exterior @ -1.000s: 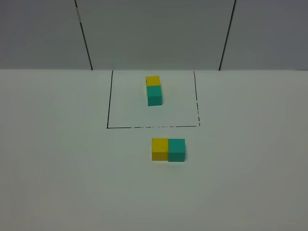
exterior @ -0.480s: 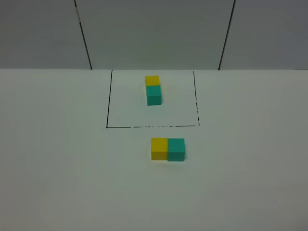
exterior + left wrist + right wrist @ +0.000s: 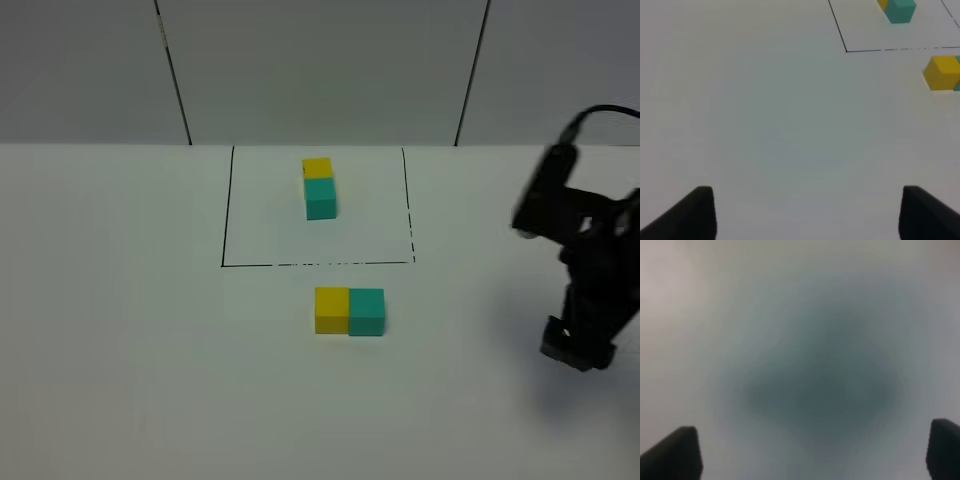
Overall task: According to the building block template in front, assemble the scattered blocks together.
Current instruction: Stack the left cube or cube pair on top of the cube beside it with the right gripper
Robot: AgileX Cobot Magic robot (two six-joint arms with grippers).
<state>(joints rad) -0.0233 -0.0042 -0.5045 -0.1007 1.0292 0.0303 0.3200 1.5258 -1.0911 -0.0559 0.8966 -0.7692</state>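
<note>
Left wrist view: left gripper (image 3: 807,215) spread wide, nothing between its dark blunt tips, over smooth matte white table (image 3: 765,125), cubes well apart from it. From the high camera: thin black rectangle (image 3: 300,265) drawn at the far middle, near and right lines broken in places. Inside it, toward the far side, template (image 3: 320,187): two sharp-edged matte cubes joined, yellow far, teal near. Just outside the near line, blocks (image 3: 349,310) touching side by side, yellow left, teal right. Broad bare table left, right and near of them. Far right, black right gripper (image 3: 578,345) low over the table, well apart from the blocks, also spread wide and holding nothing.
</note>
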